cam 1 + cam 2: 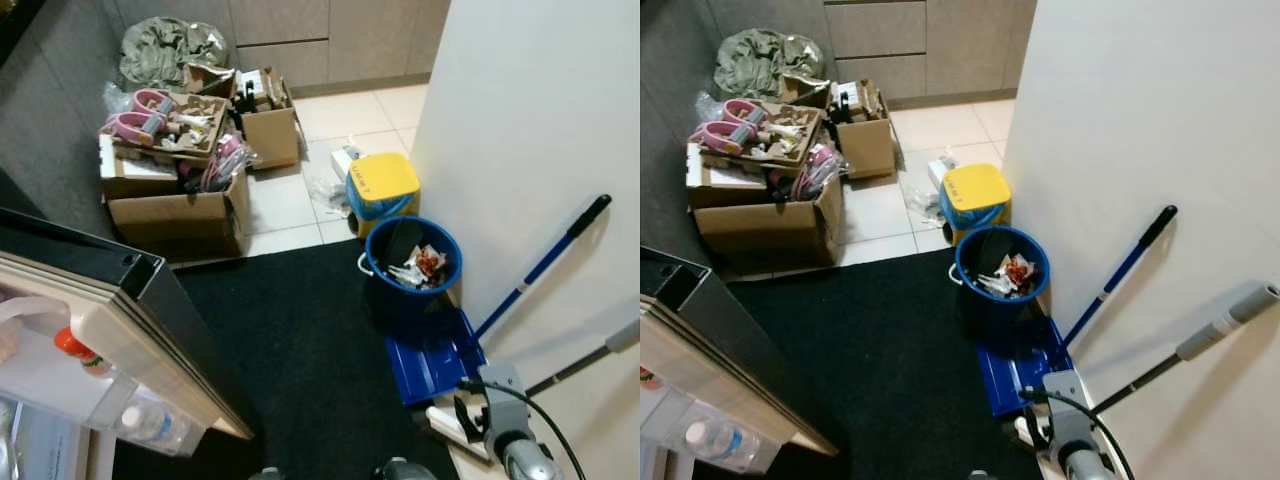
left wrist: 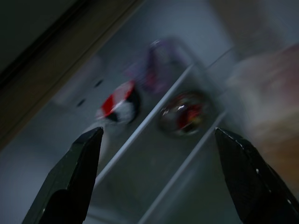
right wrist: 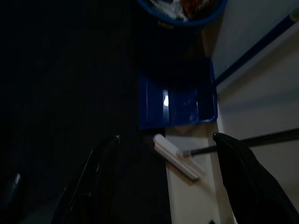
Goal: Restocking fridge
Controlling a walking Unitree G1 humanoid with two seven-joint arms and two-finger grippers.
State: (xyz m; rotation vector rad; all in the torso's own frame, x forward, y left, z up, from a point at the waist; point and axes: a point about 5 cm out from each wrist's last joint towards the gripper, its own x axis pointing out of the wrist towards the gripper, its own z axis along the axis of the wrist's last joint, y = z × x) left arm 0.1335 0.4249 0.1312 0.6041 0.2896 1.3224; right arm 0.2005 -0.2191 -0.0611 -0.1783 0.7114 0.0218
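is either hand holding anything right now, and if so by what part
Nothing is held. The left hand is open, its fingers spread before a blurred fridge shelf. The right hand is open too, hanging above the blue dustpan on the floor.

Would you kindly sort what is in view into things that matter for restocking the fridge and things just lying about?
For the job:
fridge door
bottles in the door shelf
left gripper, open, facing a fridge shelf

Lying about:
cardboard boxes
blue bucket of rubbish
yellow-lidded bin
blue dustpan
right gripper, idle
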